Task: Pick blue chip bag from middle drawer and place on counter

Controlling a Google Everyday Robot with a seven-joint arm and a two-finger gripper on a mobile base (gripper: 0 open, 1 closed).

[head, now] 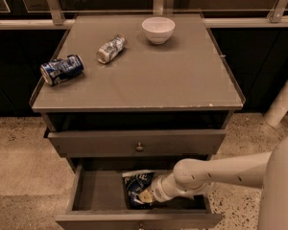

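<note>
The blue chip bag (135,183) is a crinkled dark navy bag with a pale top seam. It lies in the open middle drawer (98,193), near the drawer's centre. My gripper (145,196) reaches in from the right on its white arm and is shut on the bag's lower right part. The bag's top edge stands slightly raised off the drawer floor. The counter (158,75) is the broad grey-brown top above.
On the counter lie a blue-and-white can (62,69) at the left, a silvery can (111,48) and a white bowl (158,29) at the back. The closed upper drawer front with a knob (139,146) overhangs the open drawer. A white post (283,102) stands at the right.
</note>
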